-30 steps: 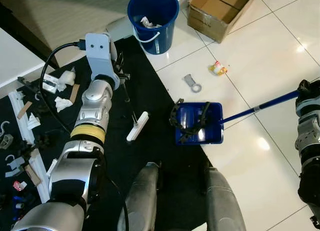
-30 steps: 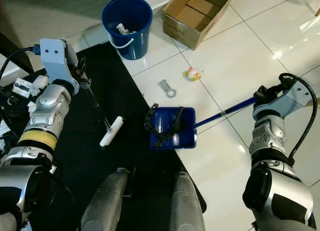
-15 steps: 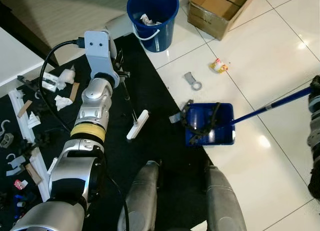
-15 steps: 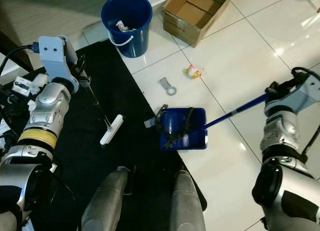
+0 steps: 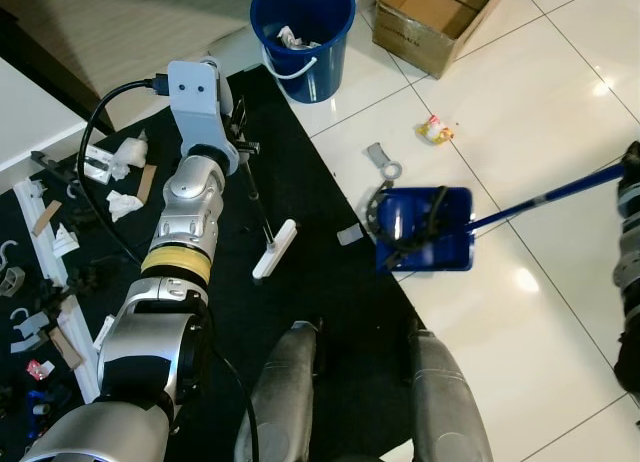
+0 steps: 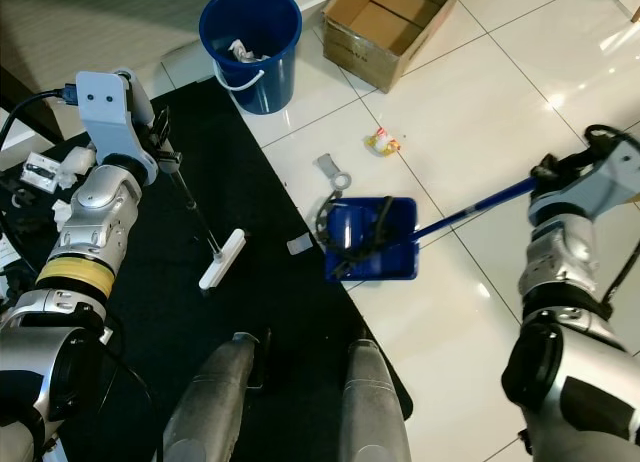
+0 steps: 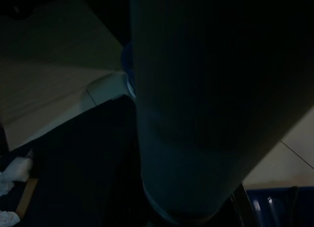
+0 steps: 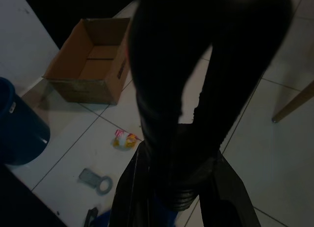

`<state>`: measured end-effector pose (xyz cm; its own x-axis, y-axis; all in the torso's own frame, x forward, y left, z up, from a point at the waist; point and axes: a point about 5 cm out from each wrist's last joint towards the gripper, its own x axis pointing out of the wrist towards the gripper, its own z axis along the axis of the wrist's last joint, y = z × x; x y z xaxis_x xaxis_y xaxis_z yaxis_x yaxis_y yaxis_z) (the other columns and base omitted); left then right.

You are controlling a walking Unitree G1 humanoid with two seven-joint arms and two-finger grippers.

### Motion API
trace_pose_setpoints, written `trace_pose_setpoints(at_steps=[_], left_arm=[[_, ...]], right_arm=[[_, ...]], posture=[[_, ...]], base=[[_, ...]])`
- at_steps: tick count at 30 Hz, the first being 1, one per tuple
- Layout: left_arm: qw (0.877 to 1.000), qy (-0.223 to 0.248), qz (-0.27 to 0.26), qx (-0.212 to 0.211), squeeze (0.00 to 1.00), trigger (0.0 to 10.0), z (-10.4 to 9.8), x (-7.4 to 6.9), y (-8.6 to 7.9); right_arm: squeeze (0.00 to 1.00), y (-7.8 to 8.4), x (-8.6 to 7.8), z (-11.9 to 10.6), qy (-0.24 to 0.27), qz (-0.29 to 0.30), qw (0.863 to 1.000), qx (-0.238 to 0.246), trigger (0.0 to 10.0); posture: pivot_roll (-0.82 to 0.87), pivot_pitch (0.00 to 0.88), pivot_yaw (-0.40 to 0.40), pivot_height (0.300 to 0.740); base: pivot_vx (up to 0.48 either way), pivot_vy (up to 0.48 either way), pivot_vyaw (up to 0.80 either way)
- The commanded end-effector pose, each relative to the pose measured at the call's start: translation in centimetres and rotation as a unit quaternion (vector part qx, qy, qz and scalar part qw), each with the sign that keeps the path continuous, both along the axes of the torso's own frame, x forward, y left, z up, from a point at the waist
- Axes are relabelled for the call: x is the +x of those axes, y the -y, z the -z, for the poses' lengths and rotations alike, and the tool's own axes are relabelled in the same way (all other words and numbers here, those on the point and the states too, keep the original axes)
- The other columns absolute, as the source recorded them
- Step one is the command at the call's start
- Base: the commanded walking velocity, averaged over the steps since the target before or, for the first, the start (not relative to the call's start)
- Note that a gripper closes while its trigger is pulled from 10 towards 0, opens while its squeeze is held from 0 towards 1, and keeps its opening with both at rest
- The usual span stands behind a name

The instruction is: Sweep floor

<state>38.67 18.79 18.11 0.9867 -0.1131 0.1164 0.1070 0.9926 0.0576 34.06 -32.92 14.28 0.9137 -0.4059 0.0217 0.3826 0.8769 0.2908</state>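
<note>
Left eye view: blue dustpan (image 5: pixel 425 232) sits on the white tiled floor (image 5: pixel 520 112), just off the edge of the black mat (image 5: pixel 300 282), at about 1 o'clock from the robot's legs (image 5: pixel 290 402). Black tangled cord-like debris lies in the pan. Its long blue handle (image 5: pixel 545 199) runs out toward 3 o'clock to the right gripper (image 6: pixel 552 172); its fingers seem clenched on the handle's end, though the wrist view is too dark to be sure of the contact.

Left gripper (image 6: pixel 165 150) is at 10 o'clock over the mat, holding the thin dark shaft of a small broom (image 5: pixel 273 250); the white brush head rests on the mat at about 11 o'clock from the legs. Fingers are mostly hidden behind the wrist housing, so the grip itself I cannot tell.

A small grey scrap (image 5: pixel 349 235) lies at the mat's edge, just beside the pan at its 9 o'clock. A grey ring-ended metal piece (image 5: pixel 383 163) lies on tile at the pan's 11 o'clock; a yellow-red wrapper (image 5: pixel 434 131) at its 12 o'clock.

Blue bucket (image 5: pixel 302 37) with white scraps inside stands at 12 o'clock; an open cardboard box (image 5: pixel 440 17) beside it at 1 o'clock. Loose white and tan litter (image 5: pixel 60 232) is scattered at 9 o'clock.
</note>
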Motion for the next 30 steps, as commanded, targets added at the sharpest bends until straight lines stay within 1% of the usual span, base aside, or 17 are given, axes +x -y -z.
trace_pose_setpoints(at_steps=[1, 8, 9, 11, 14, 15, 16, 17, 19, 20, 21, 23, 25, 26, 28, 29, 30], left_arm=[[0.999, -0.035, 0.002, -0.01, 0.0, 10.0, 1.9, -0.3, 0.2], [0.999, -0.041, 0.001, -0.003, 0.0, 10.0, 2.4, -0.4, 0.5], [0.999, -0.046, 0.0, 0.003, 0.0, 10.0, 2.7, -0.3, 0.8], [0.999, -0.047, 0.0, 0.006, 0.0, 10.0, 2.8, -0.3, 1.0], [0.997, -0.067, 0.019, 0.023, 0.0, 10.0, 3.3, -0.2, 2.4], [0.997, -0.067, 0.019, 0.023, 0.0, 10.0, 3.3, -0.2, 2.4], [0.997, -0.07, 0.032, 0.024, 0.0, 10.0, 3.2, 0.0, 3.4], [0.997, -0.07, 0.032, 0.024, 0.0, 10.0, 3.2, 0.0, 3.4], [0.996, -0.073, 0.048, 0.022, 0.0, 10.0, 3.0, 0.1, 4.8], [0.996, -0.073, 0.048, 0.022, 0.0, 10.0, 3.0, 0.1, 4.8], [0.994, -0.08, 0.067, 0.018, 0.0, 10.0, 3.0, 0.1, 6.4], [0.994, -0.083, 0.074, 0.016, 0.0, 10.0, 3.0, 0.1, 7.0], [0.992, -0.078, 0.096, 0.009, 0.0, 10.0, 3.0, -0.1, 9.4], [0.992, -0.078, 0.096, 0.009, 0.0, 10.0, 3.0, -0.1, 9.4], [0.991, -0.073, 0.108, 0.001, 0.0, 10.0, 2.9, -0.4, 11.1], [0.991, -0.073, 0.108, 0.001, 0.0, 10.0, 2.9, -0.4, 11.1], [0.991, -0.072, 0.11, -0.006, 0.0, 10.0, 2.8, -0.5, 11.9]], right_arm=[[0.0, -0.2, -0.6, 1.8, -0.03, 0.003, 0.999, 0.012, 10.0], [0.0, -1.0, -0.6, 2.4, -0.047, 0.005, 0.999, -0.008, 10.0], [0.0, -1.3, -0.5, 2.5, -0.058, 0.007, 0.998, -0.029, 10.0], [0.0, -1.4, -0.4, 2.5, -0.061, 0.008, 0.997, -0.035, 10.0], [0.0, -1.9, -0.2, 2.5, -0.075, 0.019, 0.995, -0.061, 10.0], [0.0, -1.9, -0.2, 2.5, -0.075, 0.019, 0.995, -0.061, 10.0], [0.0, -2.3, -0.1, 2.5, -0.077, 0.019, 0.994, -0.072, 10.0], [0.0, -2.3, -0.1, 2.5, -0.077, 0.019, 0.994, -0.072, 10.0], [0.0, -2.6, 0.0, 2.6, -0.078, 0.013, 0.994, -0.079, 10.0], [0.0, -2.6, 0.0, 2.6, -0.078, 0.013, 0.994, -0.079, 10.0], [0.0, -2.8, 0.0, 2.7, -0.078, 0.01, 0.994, -0.082, 10.0], [0.0, -2.9, 0.0, 2.8, -0.077, 0.01, 0.994, -0.082, 10.0], [0.0, -2.9, -0.1, 3.0, -0.081, 0.011, 0.993, -0.084, 10.0], [0.0, -2.9, -0.1, 3.0, -0.081, 0.011, 0.993, -0.084, 10.0], [0.0, -3.0, -0.1, 3.1, -0.083, 0.012, 0.993, -0.085, 10.0], [0.0, -3.0, -0.1, 3.1, -0.083, 0.012, 0.993, -0.085, 10.0], [0.0, -3.2, -0.1, 3.2, -0.083, 0.014, 0.993, -0.086, 10.0]], posture=[[0.13, 0.421, 0.057, 0.74], [0.13, 0.421, 0.058, 0.74], [0.13, 0.421, 0.057, 0.74], [0.13, 0.421, 0.057, 0.74], [0.12, 0.417, 0.056, 0.74], [0.12, 0.417, 0.056, 0.74], [0.12, 0.416, 0.054, 0.74], [0.12, 0.416, 0.054, 0.74], [0.12, 0.416, 0.052, 0.74], [0.12, 0.416, 0.052, 0.74], [0.12, 0.414, 0.05, 0.74], [0.12, 0.414, 0.05, 0.74], [0.12, 0.415, 0.047, 0.74], [0.12, 0.415, 0.047, 0.74], [0.12, 0.417, 0.048, 0.74], [0.12, 0.417, 0.048, 0.74], [0.11, 0.417, 0.049, 0.74]], base=[[0.0, 0.0, 0.0], [0.0, 0.0, 0.0], [0.0, 0.0, 0.0], [0.0, 0.0, 0.0], [0.0, 0.0, 0.0], [0.0, 0.0, 0.0], [0.0, 0.0, 0.0], [0.0, 0.0, 0.0], [0.0, 0.0, 0.0], [0.0, 0.0, 0.0], [0.0, 0.0, 0.0], [0.0, 0.0, 0.0], [0.0, 0.0, 0.0], [0.0, 0.0, 0.0], [0.0, 0.0, 0.0], [0.0, 0.0, 0.0], [0.0, 0.0, 0.0]])
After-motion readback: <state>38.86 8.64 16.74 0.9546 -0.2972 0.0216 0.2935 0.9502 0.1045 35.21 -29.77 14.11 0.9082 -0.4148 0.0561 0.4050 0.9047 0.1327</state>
